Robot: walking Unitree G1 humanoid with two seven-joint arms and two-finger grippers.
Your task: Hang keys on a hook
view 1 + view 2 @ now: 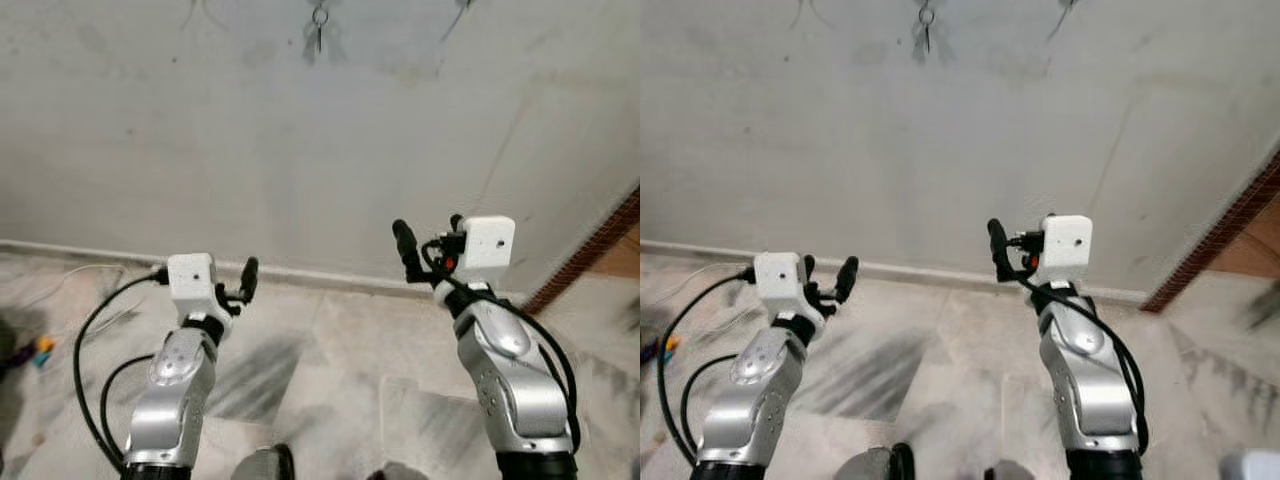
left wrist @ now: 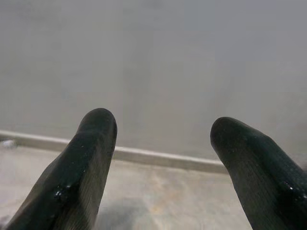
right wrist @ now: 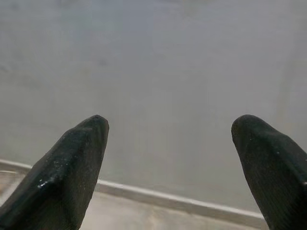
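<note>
keys (image 1: 318,28) hang high on the grey wall (image 1: 300,150), on a hook (image 1: 318,8) right at the upper edge of the head views; the hook itself is too small and blurred to make out well. a ring and a dangling key shape are visible, with soft shadows on either side. two more thin dark marks sit on the wall to the left and right of the keys, could be other hooks, cannot tell.

left gripper (image 1: 240,285) is raised in front of the robot, low on the left, well below the keys and apart from the wall. its fingers (image 2: 86,163) are spread with a wide gap, holding nothing; wall and white baseboard (image 2: 158,158) show between them.

right gripper (image 1: 425,250) is raised a bit higher than the left, on the right side, also well below the keys. its fingers (image 3: 72,167) are spread wide apart, nothing between them, pointing at the wall.

marble floor (image 1: 330,350) below, streaked grey. black cables (image 1: 90,350) loop beside the left arm. a brown door frame edge (image 1: 590,250) runs diagonally at far right. small coloured bits (image 1: 40,350) lie on the floor at far left, blurred.
</note>
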